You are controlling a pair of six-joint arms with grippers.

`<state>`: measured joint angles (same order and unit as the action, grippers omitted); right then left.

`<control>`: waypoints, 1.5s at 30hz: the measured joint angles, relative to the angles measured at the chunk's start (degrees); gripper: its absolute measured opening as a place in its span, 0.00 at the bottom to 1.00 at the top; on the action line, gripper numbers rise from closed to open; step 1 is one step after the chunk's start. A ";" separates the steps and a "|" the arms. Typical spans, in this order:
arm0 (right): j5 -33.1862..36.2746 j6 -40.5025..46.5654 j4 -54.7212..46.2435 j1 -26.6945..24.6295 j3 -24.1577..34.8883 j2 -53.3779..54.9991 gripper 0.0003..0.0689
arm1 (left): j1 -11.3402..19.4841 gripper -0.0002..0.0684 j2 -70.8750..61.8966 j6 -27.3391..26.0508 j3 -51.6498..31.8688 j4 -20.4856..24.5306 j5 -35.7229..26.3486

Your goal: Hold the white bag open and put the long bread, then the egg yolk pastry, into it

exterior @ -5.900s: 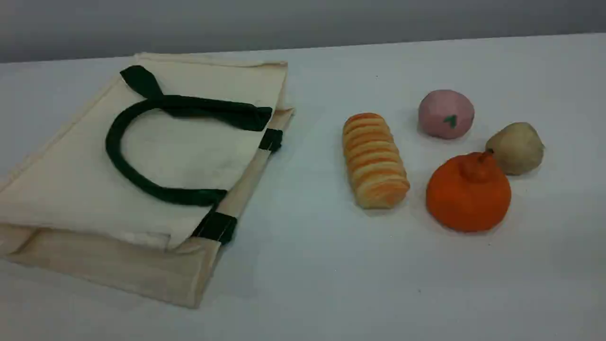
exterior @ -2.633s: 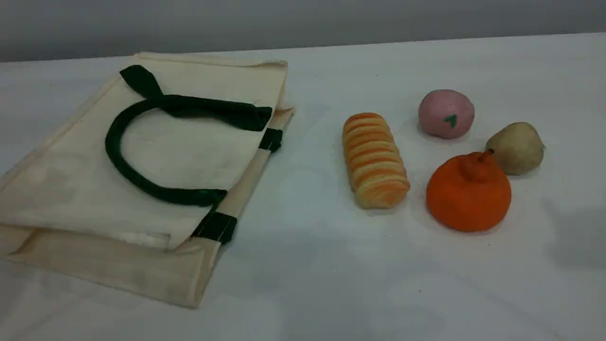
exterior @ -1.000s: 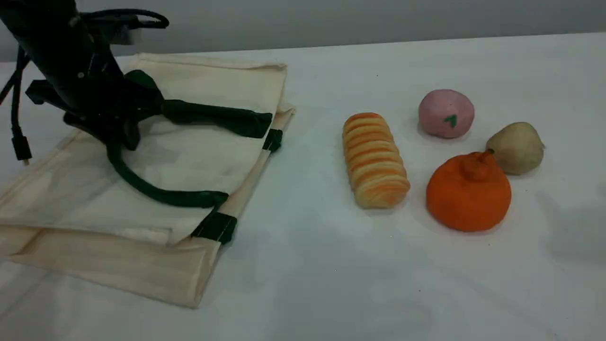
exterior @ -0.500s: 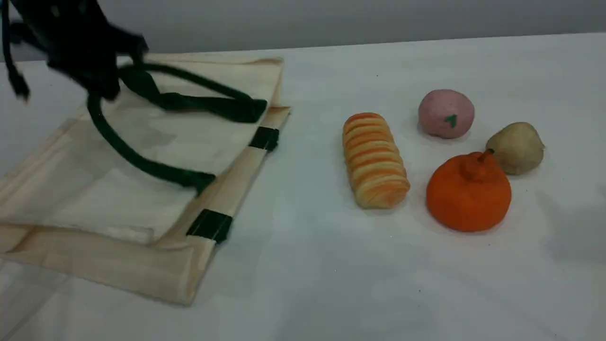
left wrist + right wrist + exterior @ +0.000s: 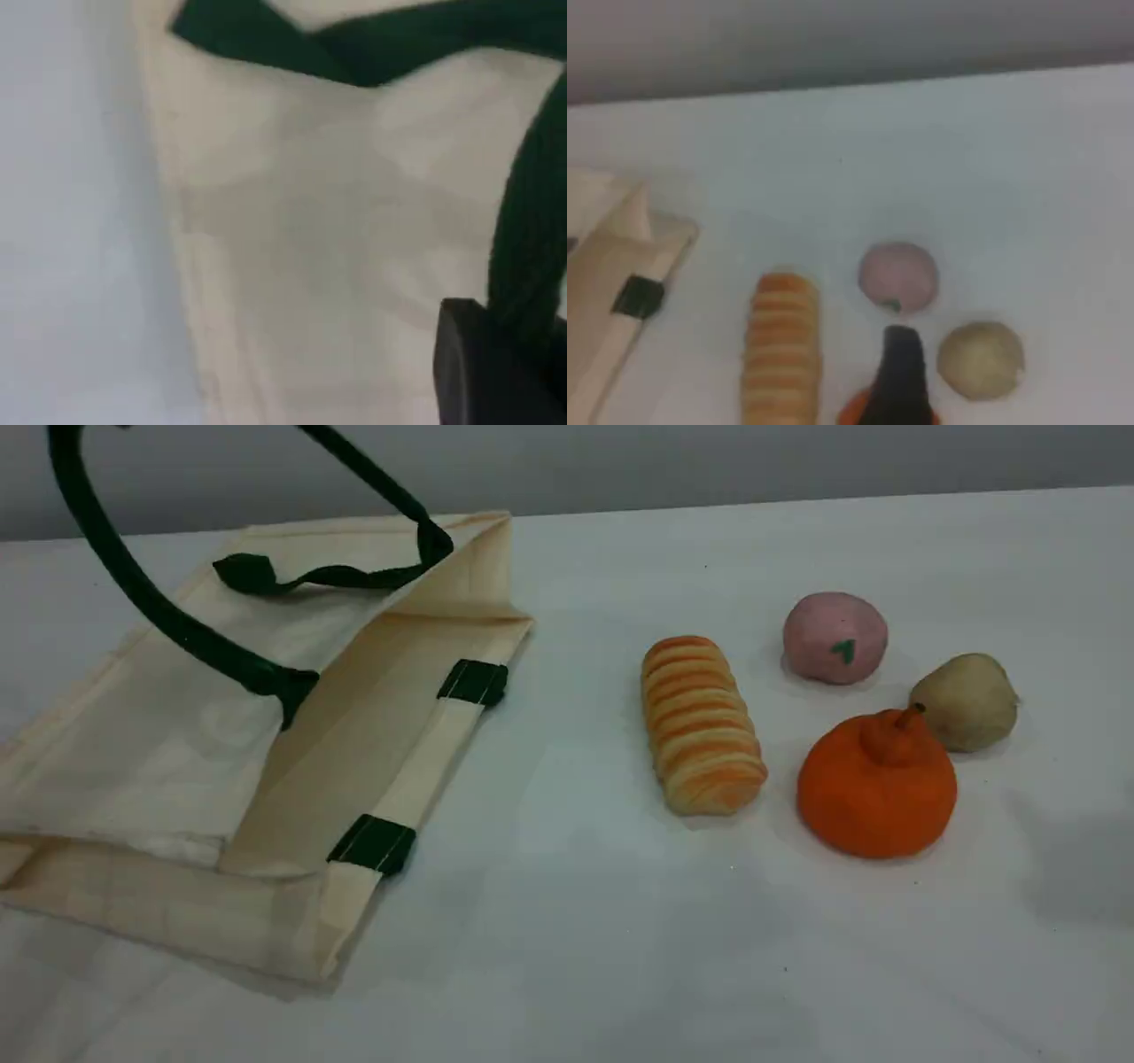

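Note:
The white bag point(image 5: 168, 753) lies at the table's left, its mouth facing right. Its upper green handle point(image 5: 133, 593) is pulled up past the top edge, lifting the top layer and showing the inner lining. My left gripper point(image 5: 509, 350) appears only in the left wrist view, shut on that handle point(image 5: 532, 221) above the bag's cloth point(image 5: 310, 248). The long bread point(image 5: 702, 724) lies right of the bag, and the egg yolk pastry point(image 5: 966, 701) sits at the far right. My right gripper point(image 5: 897, 372) hangs open above the foods, between the bread point(image 5: 780, 354) and the pastry point(image 5: 981, 359), holding nothing.
An orange fruit point(image 5: 877, 784) sits just in front of the pastry, touching it. A pink ball point(image 5: 834, 638) with a green mark lies behind them. The bag's lower handle point(image 5: 310, 576) rests flat on the cloth. Bare white table point(image 5: 576, 921) lies in front.
My left gripper closed on the upper handle and rose out of the scene view, pulling the handle up and opening the bag's mouth. The foods have not moved.

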<state>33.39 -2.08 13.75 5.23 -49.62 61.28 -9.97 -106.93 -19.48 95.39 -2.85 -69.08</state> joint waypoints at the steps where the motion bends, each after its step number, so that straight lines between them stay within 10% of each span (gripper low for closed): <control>1: 0.27 -0.14 0.00 0.00 0.00 0.00 0.82 | 0.00 0.12 0.54 -1.71 0.30 -1.43 -0.86; 34: 4.17 -20.44 17.73 0.00 0.00 16.36 0.82 | 0.00 0.12 15.11 -41.36 2.50 -13.19 -0.96; 45: -3.17 -26.64 23.95 7.19 0.00 24.01 0.82 | 0.00 0.12 15.11 -46.45 2.50 -15.83 -0.90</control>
<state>30.22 -28.73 37.70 12.42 -49.62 85.29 -9.97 -91.82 -65.92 97.89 -18.68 -69.97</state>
